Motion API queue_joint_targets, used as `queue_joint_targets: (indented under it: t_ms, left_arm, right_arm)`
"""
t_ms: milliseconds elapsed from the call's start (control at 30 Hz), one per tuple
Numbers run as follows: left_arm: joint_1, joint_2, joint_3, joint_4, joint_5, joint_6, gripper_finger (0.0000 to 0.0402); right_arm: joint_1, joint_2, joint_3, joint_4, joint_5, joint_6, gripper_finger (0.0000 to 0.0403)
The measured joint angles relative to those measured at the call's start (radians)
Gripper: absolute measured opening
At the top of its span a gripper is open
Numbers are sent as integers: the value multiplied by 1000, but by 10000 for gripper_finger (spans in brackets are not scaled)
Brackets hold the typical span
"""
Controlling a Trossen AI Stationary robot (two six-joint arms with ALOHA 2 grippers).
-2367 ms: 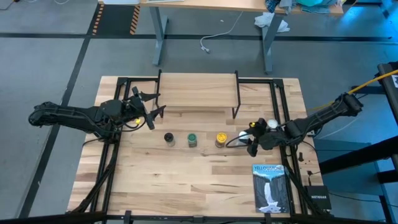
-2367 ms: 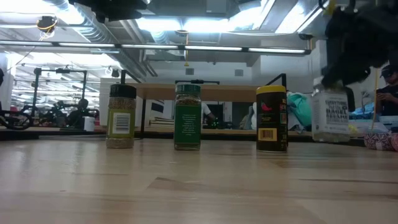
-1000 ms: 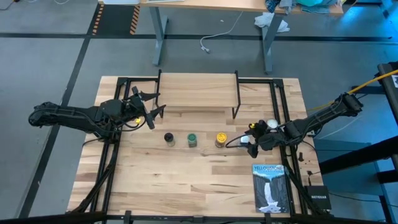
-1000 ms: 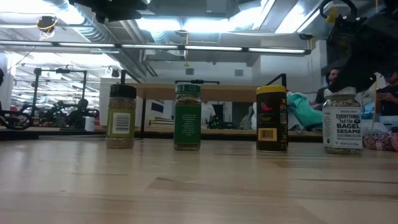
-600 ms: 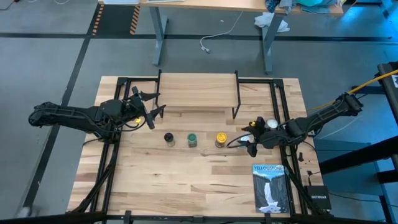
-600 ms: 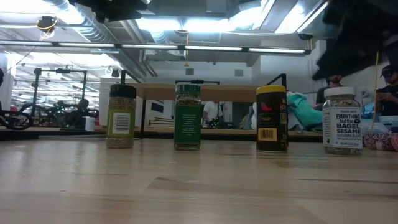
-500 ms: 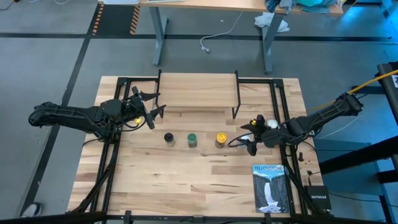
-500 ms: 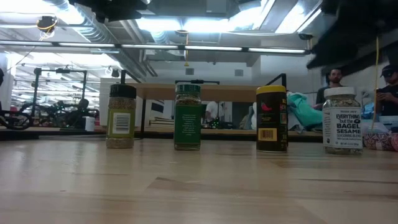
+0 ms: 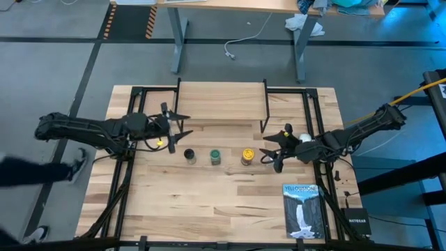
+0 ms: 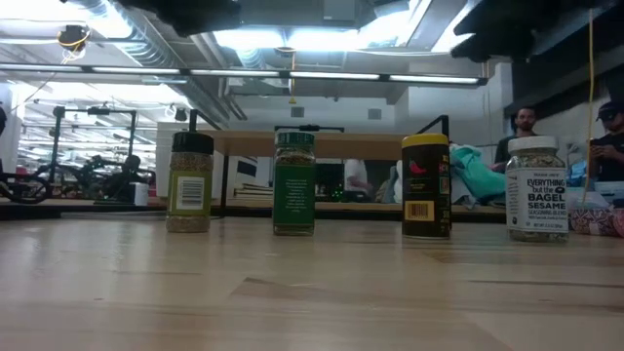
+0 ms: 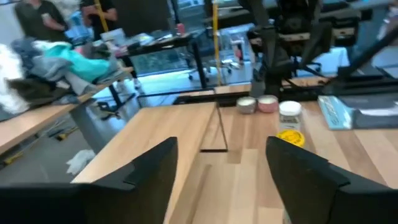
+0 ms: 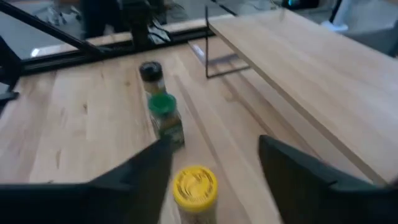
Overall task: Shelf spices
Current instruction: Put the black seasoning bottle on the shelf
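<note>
Four spice jars stand upright in a row on the table in front of the shelf [image 9: 221,104]. They are a dark-lidded one [image 10: 190,181], a green one [image 10: 294,183], an amber one with a yellow lid [image 10: 426,187] and a clear one with a white lid [image 10: 535,189]. My right gripper [image 9: 272,157] hangs open above the row's right end, clear of the jars. Its wrist view looks down the row at the yellow lid [image 12: 194,185]. My left gripper [image 9: 174,130] is open in the air, left of the dark-lidded jar [image 9: 189,155].
A blue-and-white book [image 9: 304,209] lies near the front right corner. Black frame rails [image 9: 125,181] run along both table sides. The shelf's thin black legs [image 9: 264,125] stand just behind the jars. A person's legs [image 9: 42,171] pass on the floor at the left.
My right gripper has risen away from the white-lidded jar and turned. The jar stays standing on the table. My left gripper has shifted a little toward the jars and turned at the wrist.
</note>
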Motion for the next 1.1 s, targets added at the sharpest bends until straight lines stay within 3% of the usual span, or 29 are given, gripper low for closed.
queue_joint_targets:
  t_ms: [233,333,400,700,1100]
  left_arm:
    - [0,83,39,0,64,34,106]
    - [0,102,39,-7,103,33,33]
    - [0,117,39,-28,133,12,10]
    - [-48,245,39,-129,194,-189,1]
    - [-132,389,44,38,177,-270,0]
  right_arm:
    - [0,39,0,69,-22,-82,19]
    - [0,55,0,69,-77,-77,17]
    - [0,76,0,72,-98,-76,9]
    - [-1,197,1,76,-166,-69,4]
    - [-95,374,145,-8,-325,-46,1]
